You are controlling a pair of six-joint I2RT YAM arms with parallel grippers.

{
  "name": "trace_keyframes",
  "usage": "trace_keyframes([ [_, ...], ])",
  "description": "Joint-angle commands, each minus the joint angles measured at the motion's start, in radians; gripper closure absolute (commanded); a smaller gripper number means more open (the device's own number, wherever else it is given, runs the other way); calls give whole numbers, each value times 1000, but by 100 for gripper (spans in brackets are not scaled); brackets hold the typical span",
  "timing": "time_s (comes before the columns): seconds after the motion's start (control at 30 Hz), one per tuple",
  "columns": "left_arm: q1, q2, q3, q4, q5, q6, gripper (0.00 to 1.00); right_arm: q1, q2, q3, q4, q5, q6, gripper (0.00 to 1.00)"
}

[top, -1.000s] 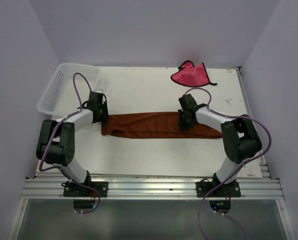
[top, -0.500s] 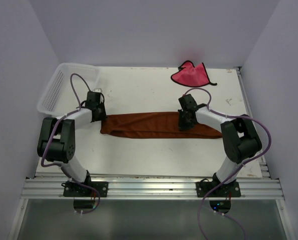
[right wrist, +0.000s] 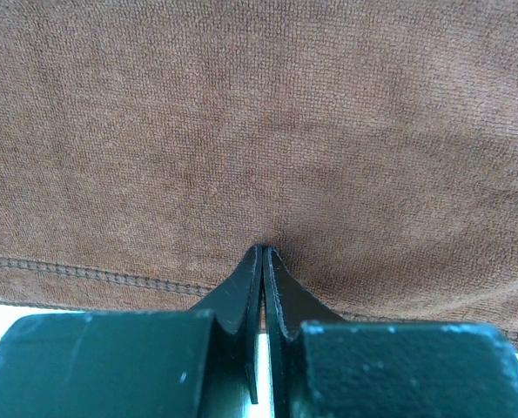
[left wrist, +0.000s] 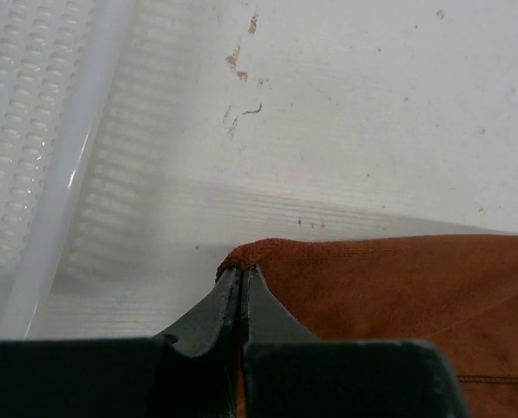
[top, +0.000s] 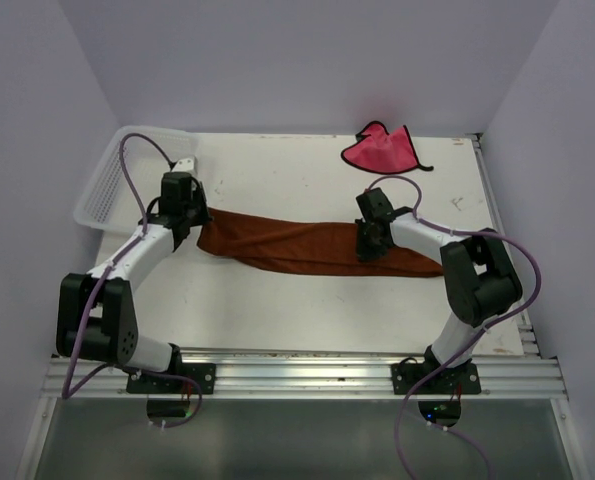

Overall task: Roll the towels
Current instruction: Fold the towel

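Note:
The rust-brown towel (top: pixel 297 245) lies folded in a long strip across the middle of the table, its left end lifted off the table. My left gripper (top: pixel 197 226) is shut on that left corner (left wrist: pixel 259 252), and the wrist view shows the fingertips (left wrist: pixel 257 292) pinching the cloth's edge. My right gripper (top: pixel 368 250) is shut with its tips dug into a pucker of the same towel (right wrist: pixel 267 131), right of the strip's middle. The pink-red towel (top: pixel 380 150) lies crumpled at the back right, apart from both grippers.
A white mesh basket (top: pixel 127 170) stands at the back left, close beside my left gripper; its rim (left wrist: pixel 58 200) fills the left of the left wrist view. White walls close in the table on three sides.
My left gripper closed on the brown towel's left corner and lifted it up and slightly back, so that end now slants. The right gripper stayed in place.

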Motion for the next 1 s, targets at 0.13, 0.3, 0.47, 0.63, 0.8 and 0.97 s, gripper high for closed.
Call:
trace_keyframes([
  [0.13, -3, 15, -21, 15, -53, 10, 100, 5, 49, -12, 10, 11, -13, 97],
  [0.3, -3, -100, -62, 35, -75, -28, 100, 5, 58, -10, 10, 14, -11, 98],
  [0.47, -12, -238, -128, 65, -64, -85, 100, 5, 57, -7, 6, 25, -13, 98],
  [0.63, -46, -384, -203, 36, -93, -154, 100, 5, 44, -10, -1, 24, -11, 98],
  [0.8, -110, -499, -257, -35, -177, -253, 100, 5, 24, -10, -7, 23, -13, 98],
  [0.97, -193, -582, -288, -114, -278, -370, 100, 7, 23, -5, -13, 25, -13, 98],
])
